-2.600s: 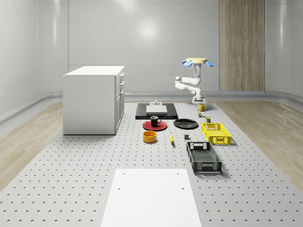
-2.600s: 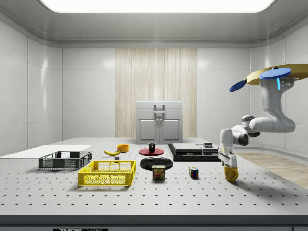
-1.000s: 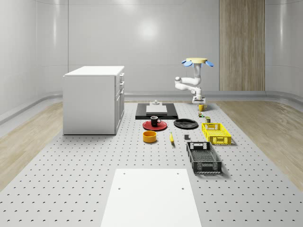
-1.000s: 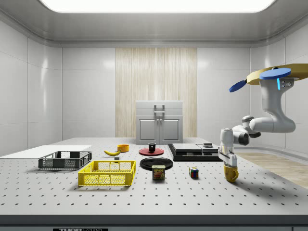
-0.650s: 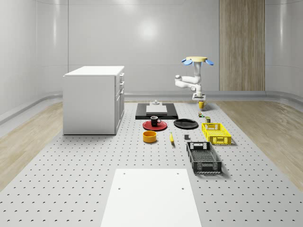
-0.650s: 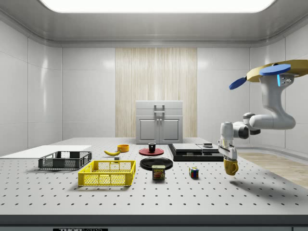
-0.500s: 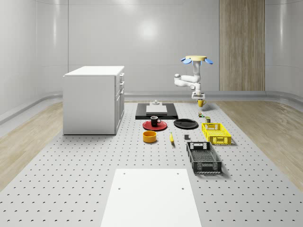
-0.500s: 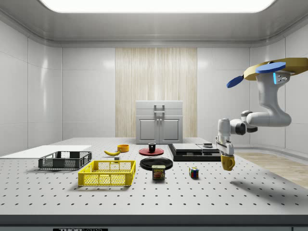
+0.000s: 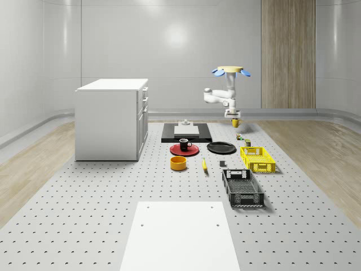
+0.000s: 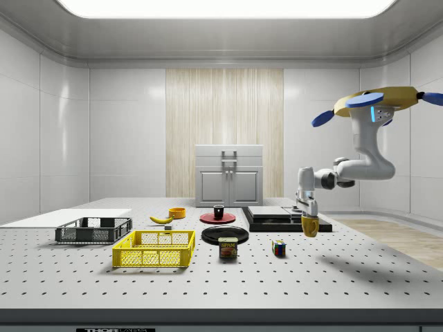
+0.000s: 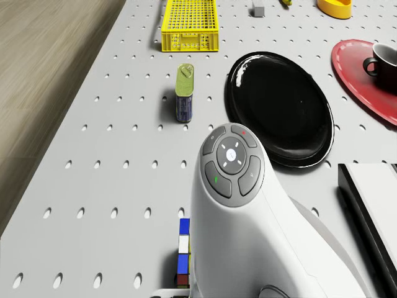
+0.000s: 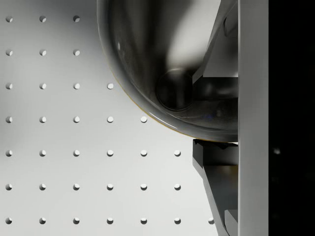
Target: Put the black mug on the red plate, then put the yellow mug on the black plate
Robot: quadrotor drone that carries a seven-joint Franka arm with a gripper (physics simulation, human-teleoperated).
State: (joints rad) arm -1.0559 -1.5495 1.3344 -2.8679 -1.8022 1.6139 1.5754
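**Yellow mug in the air, black plate not yet under it**

Whole-scene view: I hover above the far end of the table (image 9: 84,226), beyond the yellow crate (image 9: 258,158). My gripper (image 9: 235,116) hangs from the arm with the yellow mug (image 9: 236,122) clamped in it, clear of the surface. The black mug (image 9: 184,144) already sits on the red plate (image 9: 184,149); the black plate (image 9: 221,148) beside it is bare. Compared with 2.6 s ago, I have climbed and moved toward this view's left, and the mug, then down at table level, is now lifted.

Side view: my gripper (image 10: 309,215) holds the mug (image 10: 310,225) by its rim, in front of the black slab (image 10: 277,218). Since it hangs from one wall, I judge that a quick swing could tip or slip it. Earlier it stood on the table farther to this view's right.

Drone view: the black plate (image 11: 279,108) lies ahead, the tin (image 11: 184,92) and the coloured cube (image 11: 183,261) close by. Coming down early would, I judge, land the mug on the plate's rim or knock the tin.

Wrist view: one finger (image 12: 216,182) presses the mug's wall (image 12: 147,54); the fingers are closed on it.
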